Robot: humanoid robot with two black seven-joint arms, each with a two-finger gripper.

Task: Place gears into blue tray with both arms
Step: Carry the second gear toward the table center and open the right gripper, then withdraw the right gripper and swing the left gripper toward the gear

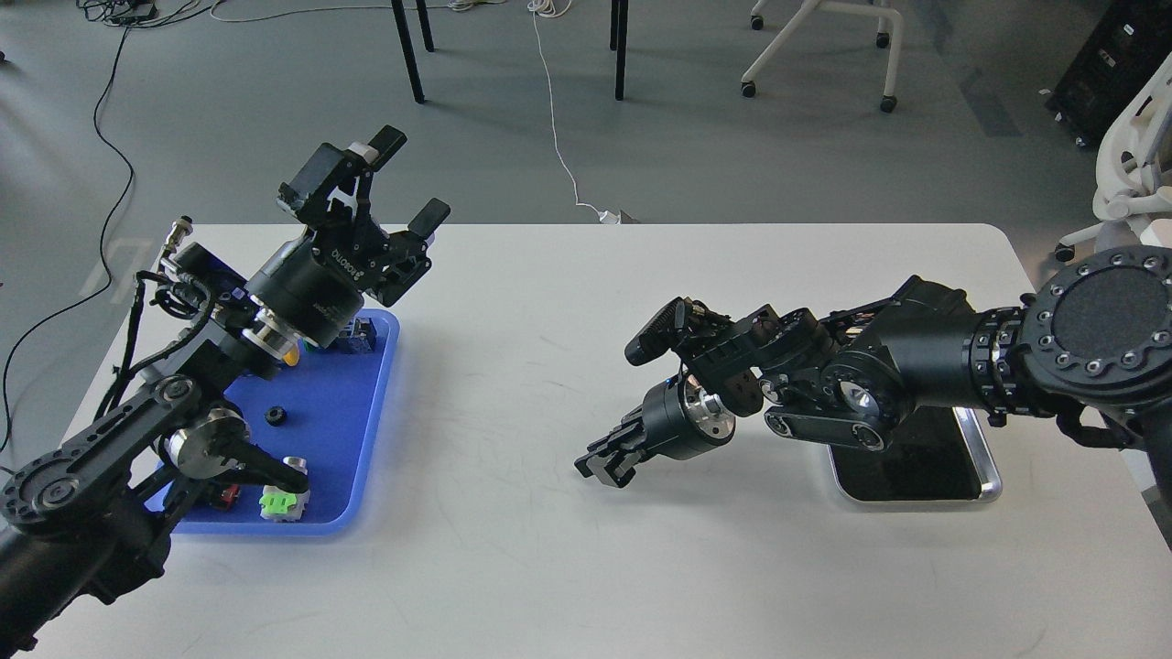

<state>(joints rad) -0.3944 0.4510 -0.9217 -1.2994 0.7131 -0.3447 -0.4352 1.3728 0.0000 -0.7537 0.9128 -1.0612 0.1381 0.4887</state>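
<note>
The blue tray [341,444] lies at the table's left. One small black gear [274,415] rests on its floor near the middle. My left gripper [409,180] is raised above the tray's far end, tilted up and away, open with nothing between its fingers. My right gripper [597,469] hangs low over the middle of the table, pointing left toward the tray and well short of it. Its dark fingers sit close together and I cannot tell them apart. No gear shows in it.
In the blue tray lie push-buttons: green [280,502], red [227,495], yellow [291,359] and blue [361,336]. A metal-rimmed dark tray [982,478] sits at the right, half hidden by my right arm. Chairs and cables stand on the floor beyond the table.
</note>
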